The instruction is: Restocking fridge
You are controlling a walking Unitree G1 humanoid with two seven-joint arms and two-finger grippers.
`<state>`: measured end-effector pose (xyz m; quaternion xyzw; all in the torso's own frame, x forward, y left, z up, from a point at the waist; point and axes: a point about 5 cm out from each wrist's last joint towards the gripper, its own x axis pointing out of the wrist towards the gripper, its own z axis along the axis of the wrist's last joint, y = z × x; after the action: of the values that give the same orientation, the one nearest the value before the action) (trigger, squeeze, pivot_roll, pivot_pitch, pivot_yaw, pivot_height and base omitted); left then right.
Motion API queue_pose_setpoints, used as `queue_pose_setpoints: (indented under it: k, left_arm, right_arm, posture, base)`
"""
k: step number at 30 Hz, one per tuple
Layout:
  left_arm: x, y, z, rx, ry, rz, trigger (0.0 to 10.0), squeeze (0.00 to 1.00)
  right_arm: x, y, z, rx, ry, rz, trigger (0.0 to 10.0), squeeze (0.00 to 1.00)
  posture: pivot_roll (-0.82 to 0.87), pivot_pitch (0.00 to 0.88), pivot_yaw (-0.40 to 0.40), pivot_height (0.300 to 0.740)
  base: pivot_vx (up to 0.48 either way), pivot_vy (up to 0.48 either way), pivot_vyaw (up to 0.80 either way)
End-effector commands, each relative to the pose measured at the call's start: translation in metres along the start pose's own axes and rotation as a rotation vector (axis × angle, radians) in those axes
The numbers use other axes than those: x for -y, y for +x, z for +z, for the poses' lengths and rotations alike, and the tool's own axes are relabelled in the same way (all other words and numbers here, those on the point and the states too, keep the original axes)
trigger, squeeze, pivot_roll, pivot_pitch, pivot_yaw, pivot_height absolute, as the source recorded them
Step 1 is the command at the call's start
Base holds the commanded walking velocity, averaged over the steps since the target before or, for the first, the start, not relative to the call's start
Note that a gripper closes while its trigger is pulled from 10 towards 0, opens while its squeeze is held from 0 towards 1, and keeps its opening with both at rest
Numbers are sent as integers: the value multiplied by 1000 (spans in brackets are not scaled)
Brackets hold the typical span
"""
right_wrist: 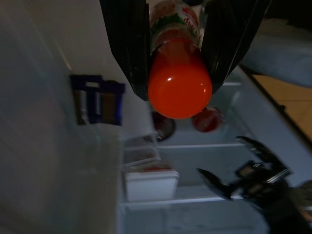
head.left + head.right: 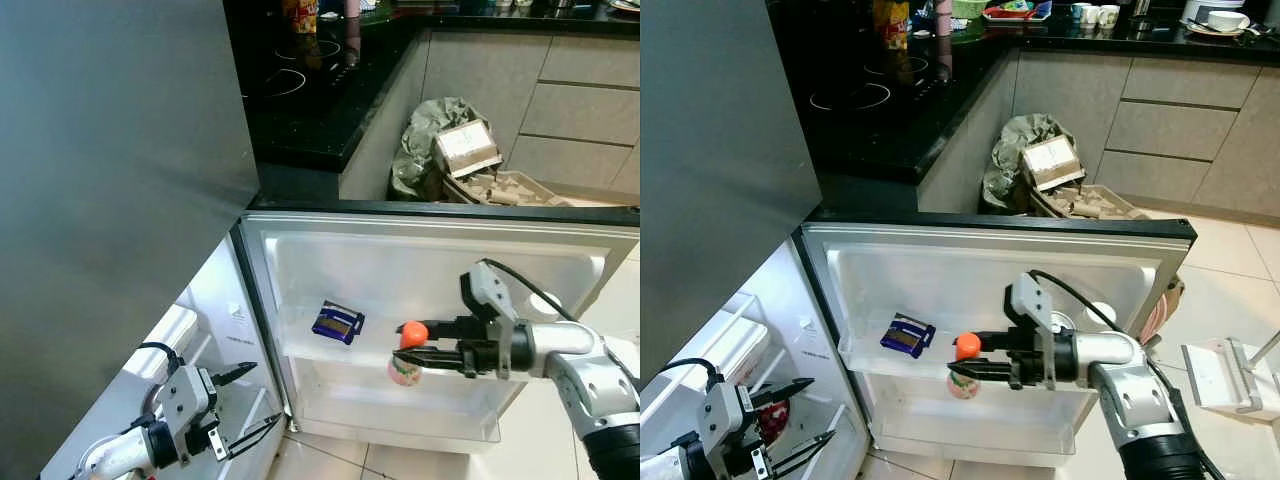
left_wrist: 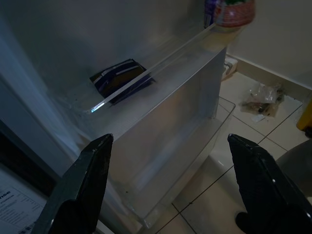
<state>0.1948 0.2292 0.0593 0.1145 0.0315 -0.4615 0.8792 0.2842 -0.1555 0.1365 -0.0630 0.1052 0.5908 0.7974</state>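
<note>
My right gripper (image 2: 412, 351), its two matt black fingers set against brushed silver metal casing, closes on a bottle (image 1: 179, 68) with a glossy orange plastic cap that catches a small highlight and a printed wrapper below it. The fridge door (image 2: 300, 260) is smooth white plastic, its shelf (image 3: 161, 68) fronted by clear, shiny plastic; a dark blue packet (image 2: 338, 323) with a slick printed wrapping lies there. The fridge's outer panel (image 2: 110, 200) looks matt grey metal. The countertop (image 2: 890, 130) is polished black, reflective. The floor tiles (image 2: 1240, 250) are pale and glossy.
</note>
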Motion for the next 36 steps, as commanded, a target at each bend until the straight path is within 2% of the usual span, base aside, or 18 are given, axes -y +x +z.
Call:
queue_pose_setpoints:
  k: [1, 7, 11, 13, 14, 19, 21, 22, 23, 24, 28, 34, 36]
  left_arm:
    - [-1, -5, -2, -30, 13, -4, 10000, 0]
    - [-3, -5, -5, -34, 16, -2, 10000, 0]
    - [-3, -4, -6, -36, 18, -3, 10000, 0]
    - [-3, -4, -6, -36, 19, -4, 10000, 0]
    - [-3, -4, -7, -35, 22, -5, 10000, 0]
    - [-3, -3, -6, -34, 25, -6, 10000, 0]
    - [-3, -2, -6, -32, 32, -8, 10000, 0]
    - [-3, -2, -6, -32, 32, -8, 10000, 0]
    - [-2, -1, -5, -29, 35, -11, 10000, 0]
    - [-2, -1, -5, -29, 35, -11, 10000, 0]
    - [-3, 1, -4, -26, 39, -13, 10000, 0]
    - [-3, 1, -3, -24, 42, -14, 10000, 0]
    - [-3, 2, -2, -24, 44, -15, 10000, 0]
  right_arm:
    - [-1, 4, 5, -14, -16, -2, 10000, 0]
    - [-1, 24, 23, -4, 84, -117, 10000, 0]
    - [15, 43, 23, -31, 245, -357, 10000, 0]
    - [18, 45, 24, -20, 278, -392, 10000, 0]
    - [20, 53, 25, 1, 350, -460, 10000, 0]
    - [19, 59, 25, 7, 406, -502, 10000, 0]
    - [15, 67, 24, -6, 482, -566, 10000, 0]
    - [15, 67, 24, -6, 482, -566, 10000, 0]
    - [17, 68, 13, -33, 532, -628, 10000, 0]
    - [17, 68, 13, -33, 532, -628, 10000, 0]
    - [22, 62, -11, -100, 587, -754, 10000, 0]
    - [24, 51, -38, -186, 596, -883, 10000, 0]
    - [25, 49, -40, -201, 580, -919, 10000, 0]
  posture:
    - [-14, 0, 9, 740]
    - [-20, 0, 7, 740]
    - [-24, 0, 7, 740]
    - [-24, 0, 6, 740]
    - [-22, 0, 4, 740]
    - [-21, 0, 0, 740]
    - [-21, 0, 0, 740]
    - [-21, 0, 0, 740]
    - [-23, 0, 1, 740]
    - [-23, 0, 1, 740]
    - [-24, 0, 2, 740]
    - [-28, 0, 3, 740]
    - [-26, 0, 1, 740]
  base:
    - [0, 0, 0]
    - [0, 0, 0]
    - [0, 0, 0]
    - [0, 0, 0]
    - [0, 0, 0]
    - [0, 0, 0]
    - [0, 0, 0]
    - [0, 0, 0]
    - [0, 0, 0]
    - [0, 0, 0]
    - [0, 0, 0]
    - [0, 0, 0]
    - [0, 0, 0]
